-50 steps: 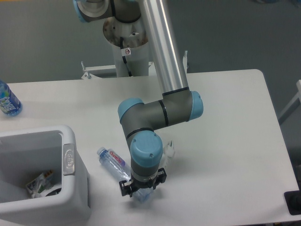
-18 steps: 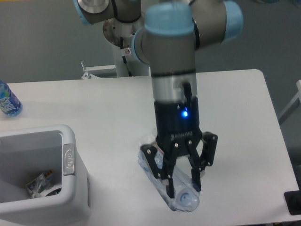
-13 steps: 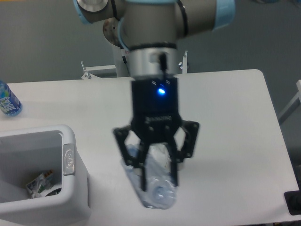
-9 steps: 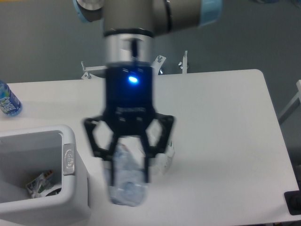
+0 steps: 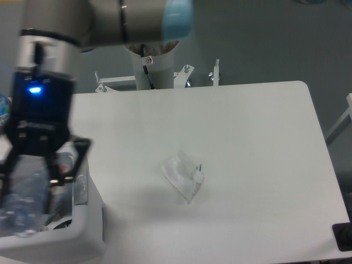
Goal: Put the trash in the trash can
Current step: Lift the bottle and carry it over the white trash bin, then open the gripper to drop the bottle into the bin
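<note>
1. Nearest the camera, at lower left, the trash can (image 5: pixel 91 220) shows its thick, rounded, light-grey plastic rim and smooth outer wall; a round embossed emblem sits on the rim's right side; something small and dark lies inside, too indistinct to name.
2. Directly over the can's opening hangs the gripper (image 5: pixel 30 181); its black, angular linkage fingers (image 5: pixel 61 165) are closed in around the clear plastic water bottle (image 5: pixel 22 201), gripping it between them; the bottle is blurred, its ribbed transparent body hanging base-down over the bin, a touch of red label showing near the top beside the right finger.
3. Above the fingers the gripper body is a black block with a glowing blue light; it joins the arm's (image 5: pixel 99 22) smooth grey cylindrical wrist, which carries a pale blue cap at the top of the view.
4. Further out, near the middle of the matte white table (image 5: pixel 264 143), lies the crumpled plastic wrapper (image 5: pixel 184 173); it is translucent white, creased into an irregular pointed shape, with a tiny green speck at its right edge; it rests flat, well apart from the bin.
5. At the far left edge a sliver of blue and green (image 5: pixel 3 107) peeks past the gripper body; what it is cannot be told.
6. Beyond the table's rounded far edge stands the arm's white pedestal (image 5: pixel 149 71) with metal brackets, against a dull grey floor.
</note>
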